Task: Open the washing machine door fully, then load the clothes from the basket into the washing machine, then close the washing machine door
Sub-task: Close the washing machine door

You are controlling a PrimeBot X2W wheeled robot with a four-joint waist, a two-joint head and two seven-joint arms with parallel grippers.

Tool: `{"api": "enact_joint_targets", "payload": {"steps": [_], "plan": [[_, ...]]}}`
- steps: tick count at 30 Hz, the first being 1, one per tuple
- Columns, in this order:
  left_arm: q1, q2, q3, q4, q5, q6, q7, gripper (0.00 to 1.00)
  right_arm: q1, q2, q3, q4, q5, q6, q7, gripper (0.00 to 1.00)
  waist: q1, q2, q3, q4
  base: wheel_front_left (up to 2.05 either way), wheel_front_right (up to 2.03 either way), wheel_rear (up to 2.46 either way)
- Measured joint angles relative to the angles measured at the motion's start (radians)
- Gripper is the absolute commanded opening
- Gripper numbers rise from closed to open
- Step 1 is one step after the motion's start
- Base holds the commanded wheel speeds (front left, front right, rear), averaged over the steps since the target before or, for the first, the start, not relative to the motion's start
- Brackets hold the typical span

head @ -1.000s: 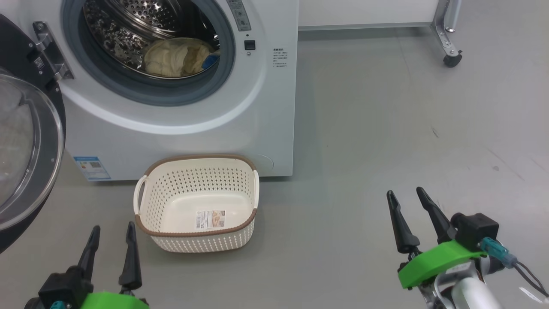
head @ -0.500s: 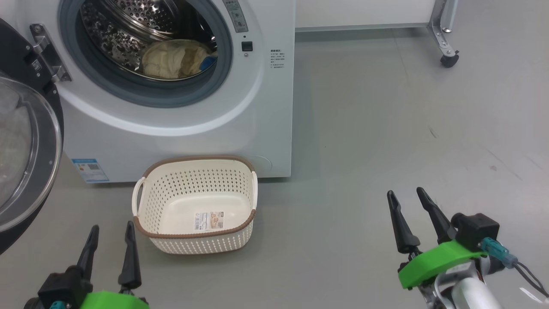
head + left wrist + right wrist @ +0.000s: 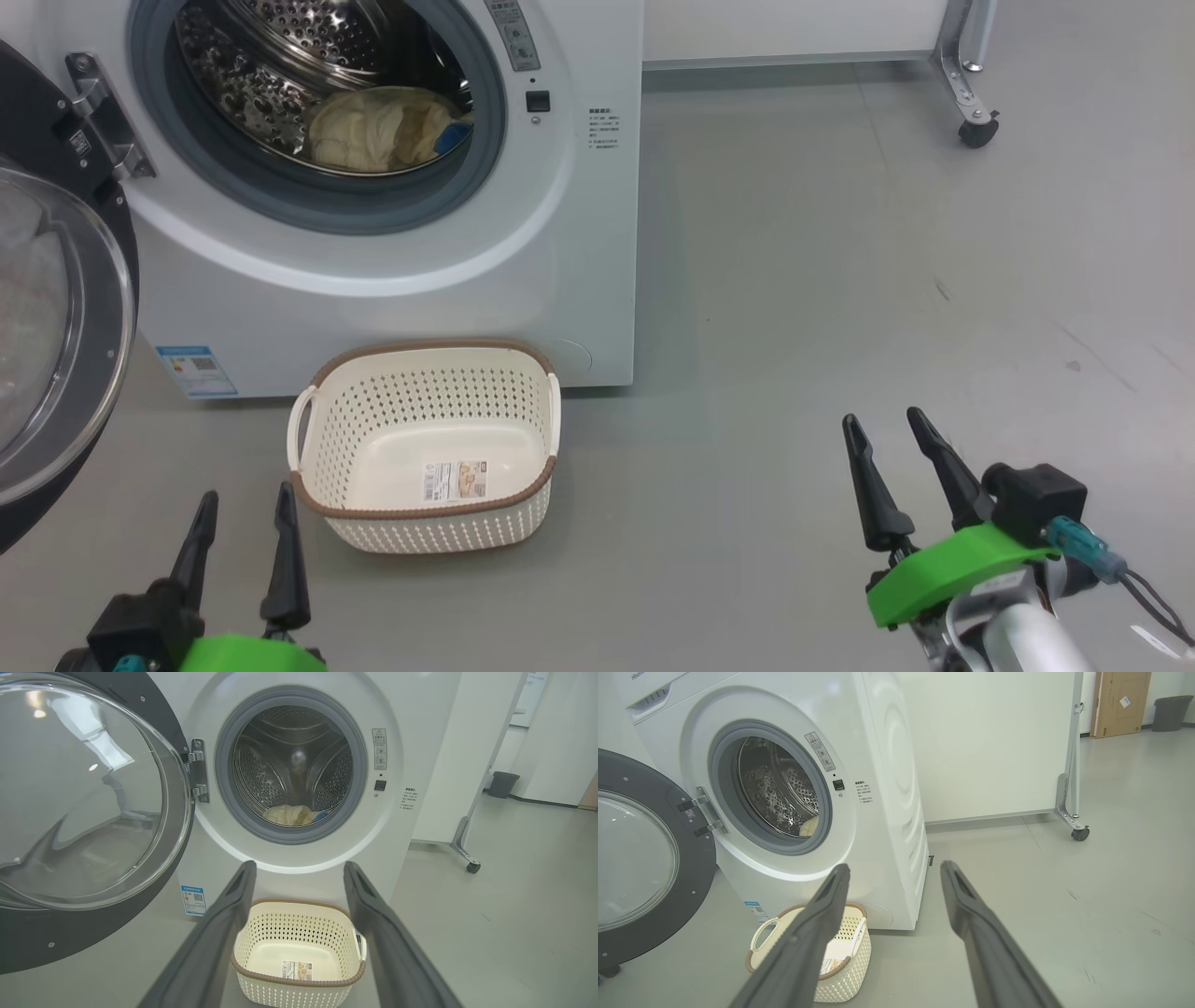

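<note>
Moved: none of the things since a second ago; the head camera's framing slid a little.
Washing machine door (image 3: 56, 317): swung wide on the hinge side of the washing machine (image 3: 579, 280).
Clothes (image 3: 383, 131): low in the machine's drum.
Basket (image 3: 439, 534): on the floor just before the machine's base, sticker showing.
Left gripper (image 3: 246, 495): fingers spread, unloaded, out from the machine beyond the basket.
Right gripper (image 3: 882, 418): fingers spread, unloaded, well off the machine's right corner.

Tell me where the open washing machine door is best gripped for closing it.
Probably the glossy black rim of the washing machine door, well away from the hinge, with the open left gripper coming from the robot's left. The glass bowl bulges and offers no edge; the rim is flat and gives leverage.
</note>
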Motion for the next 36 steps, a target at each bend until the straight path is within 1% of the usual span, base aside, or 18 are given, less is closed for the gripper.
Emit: {"api": "enact_joint_targets", "payload": {"steps": [12, 19, 28, 31, 32, 36], "plan": [[0.000, -0.007, 0.000, 0.001, 0.006, 0.000, 0.000, 1.00, 0.000, 0.000, 0.000, 0.000, 0.000, 0.000, 0.000, 1.00, 0.0000, 0.0000, 0.001, 0.000, 0.00, 0.00, 0.00], [0.000, -0.007, -0.001, 0.005, 0.006, -0.003, 0.000, 1.00, 0.000, 0.000, 0.003, -0.002, 0.000, 0.000, 0.000, 1.00, 0.0000, 0.0000, 0.004, 0.025, 0.00, 0.00, 0.00], [0.000, -0.007, -0.002, 0.014, 0.007, -0.003, 0.000, 1.00, 0.001, 0.000, 0.018, -0.006, 0.009, 0.000, 0.000, 1.00, 0.0000, 0.0000, 0.003, 0.107, 0.00, 0.00, 0.00], [0.000, -0.006, -0.002, 0.016, 0.007, -0.003, 0.000, 1.00, 0.002, 0.000, 0.030, -0.007, 0.013, 0.000, 0.000, 1.00, 0.0000, 0.0000, 0.001, 0.142, 0.00, 0.00, 0.00], [0.000, -0.005, -0.003, 0.016, 0.010, -0.003, 0.000, 1.00, 0.002, 0.000, 0.038, -0.007, 0.017, 0.000, 0.000, 1.00, 0.0000, 0.0000, 0.000, 0.167, 0.00, 0.00, 0.00], [0.000, 0.000, -0.006, 0.018, 0.016, -0.003, 0.000, 1.00, 0.003, 0.000, 0.047, -0.007, 0.025, 0.000, 0.000, 1.00, 0.0000, 0.0000, -0.004, 0.221, 0.00, 0.00, 0.00]]}}
